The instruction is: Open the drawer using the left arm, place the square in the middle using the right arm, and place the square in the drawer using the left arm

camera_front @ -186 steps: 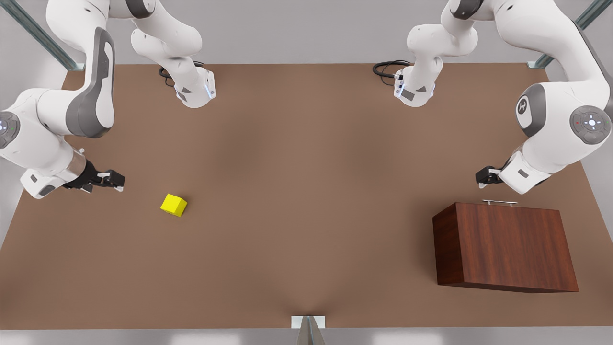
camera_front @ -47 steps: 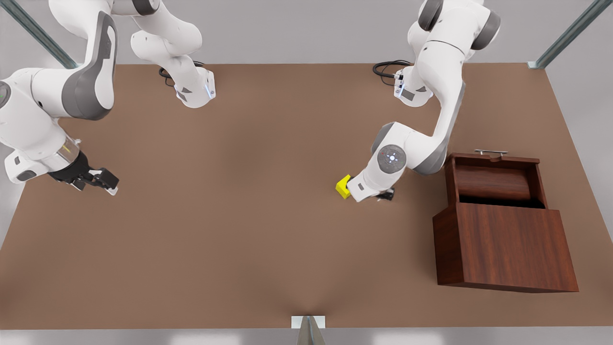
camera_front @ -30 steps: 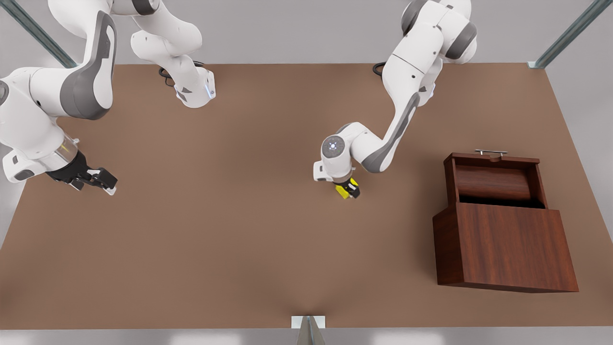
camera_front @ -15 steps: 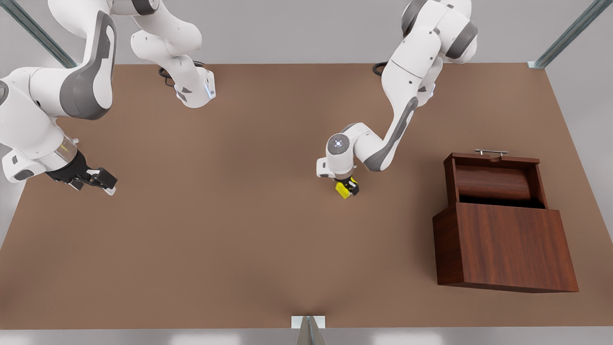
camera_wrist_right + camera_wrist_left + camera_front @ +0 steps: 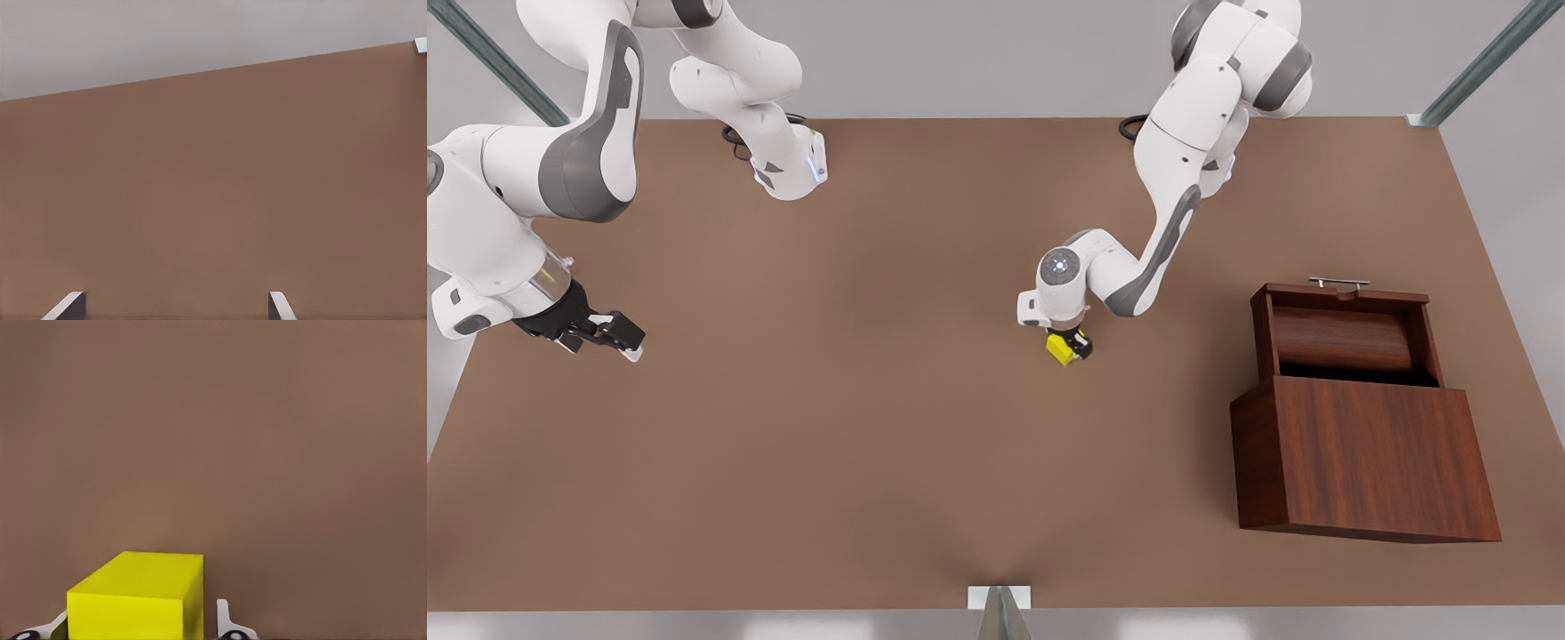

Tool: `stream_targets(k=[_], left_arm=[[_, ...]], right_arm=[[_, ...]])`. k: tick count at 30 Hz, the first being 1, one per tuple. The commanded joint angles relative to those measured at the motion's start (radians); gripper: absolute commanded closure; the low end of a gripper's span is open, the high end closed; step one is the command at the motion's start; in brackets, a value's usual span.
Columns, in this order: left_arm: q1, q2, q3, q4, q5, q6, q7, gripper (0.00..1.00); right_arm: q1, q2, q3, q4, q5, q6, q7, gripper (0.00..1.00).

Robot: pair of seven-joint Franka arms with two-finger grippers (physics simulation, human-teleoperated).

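The square (image 5: pixel 1058 348), a small yellow cube, is at the table's middle, between the fingers of my left gripper (image 5: pixel 1069 347), which points straight down and is not yet shut on it. In the left wrist view the square (image 5: pixel 137 600) sits between the two fingertips (image 5: pixel 225 621) of the left gripper (image 5: pixel 140 623), with bare tabletop beyond. The drawer (image 5: pixel 1343 338) stands pulled out of the wooden cabinet (image 5: pixel 1369 462) at the front view's right, its silver handle (image 5: pixel 1338 283) on the far side. My right gripper (image 5: pixel 627 342) waits open at the front view's left, and the right gripper (image 5: pixel 175 303) holds nothing.
The brown tabletop (image 5: pixel 871 427) stretches wide between the two arms. Both arm bases (image 5: pixel 787 169) stand at the far edge. A small metal bracket (image 5: pixel 999 597) sits at the near edge.
Over the last second my left gripper has shifted slightly with the square in it. Earlier the drawer was shut and the square lay at the front view's left. The right arm has barely moved.
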Motion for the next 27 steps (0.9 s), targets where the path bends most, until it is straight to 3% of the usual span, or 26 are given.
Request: stream_targets(k=[1,4,14,20,22,27], left_arm=[[0.0,0.0,0.0,0.0,0.0,0.0,0.0,0.21],[0.0,0.005,0.0,0.0,0.0,0.006,0.0,0.28],[0.0,0.006,0.0,0.006,0.0,0.003,0.0,0.31],[0.018,-0.19,0.015,0.021,-0.026,-0.182,0.041,0.31],[0.018,-0.298,0.086,0.021,-0.159,-0.331,0.256,0.3],[0.017,-0.462,0.294,0.009,-0.165,-0.546,0.668,0.3]], right_arm=[[0.0,0.0,0.0,0.0,0.0,0.0,0.0,0.0],[0.0,0.0,0.0,0.0,0.0,0.0,0.0,0.0],[0.0,0.0,0.0,0.0,0.0,-0.002,0.0,0.0],[0.0,0.0,0.001,0.0,0.0,0.0,0.0,0.0],[0.0,0.0,0.0,0.0,0.0,0.0,0.0,0.0],[0.001,0.001,0.0,0.0,0.0,0.002,0.0,0.0]])
